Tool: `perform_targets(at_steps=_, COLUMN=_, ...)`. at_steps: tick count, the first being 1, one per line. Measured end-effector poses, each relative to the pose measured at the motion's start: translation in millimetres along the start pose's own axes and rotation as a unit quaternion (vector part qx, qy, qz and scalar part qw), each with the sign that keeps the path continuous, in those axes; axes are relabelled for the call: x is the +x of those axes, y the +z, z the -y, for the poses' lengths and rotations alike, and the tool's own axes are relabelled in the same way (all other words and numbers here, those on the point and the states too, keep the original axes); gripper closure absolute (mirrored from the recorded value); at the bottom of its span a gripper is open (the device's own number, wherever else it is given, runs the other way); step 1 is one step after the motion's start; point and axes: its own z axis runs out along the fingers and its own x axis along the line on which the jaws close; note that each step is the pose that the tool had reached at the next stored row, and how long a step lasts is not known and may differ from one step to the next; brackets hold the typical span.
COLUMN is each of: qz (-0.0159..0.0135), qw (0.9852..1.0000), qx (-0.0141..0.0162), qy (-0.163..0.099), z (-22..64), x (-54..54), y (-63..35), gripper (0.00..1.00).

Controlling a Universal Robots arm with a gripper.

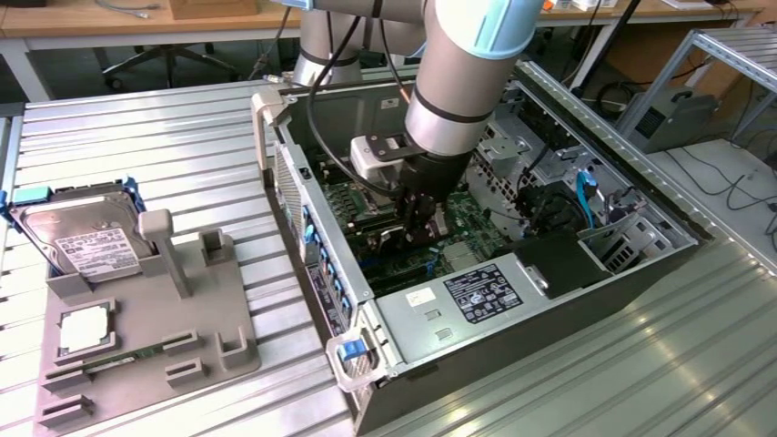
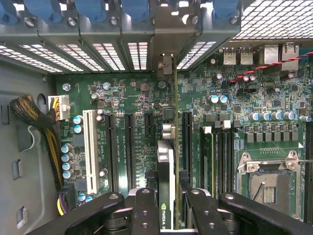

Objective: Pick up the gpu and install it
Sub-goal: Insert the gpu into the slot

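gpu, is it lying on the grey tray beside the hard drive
No, the gripper holds the gpu edge-on above the motherboard inside the computer case.

Ribbed aluminium table, pale and evenly lit, runs across the left and lower frame. Along the upper edge stands a wooden desk on white legs, with a cardboard box on top. An office chair base sits beneath it, upper left. Upper right: aluminium profile frame; below it, grey floor with loose cables.
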Motion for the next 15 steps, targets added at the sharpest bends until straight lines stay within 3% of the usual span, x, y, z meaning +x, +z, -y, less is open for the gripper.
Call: perform_targets(at_steps=15, qz=0.0001, qw=1.0000, qx=0.0002, qy=0.000, z=-1.3, x=0.1, y=1.2, gripper=0.73)
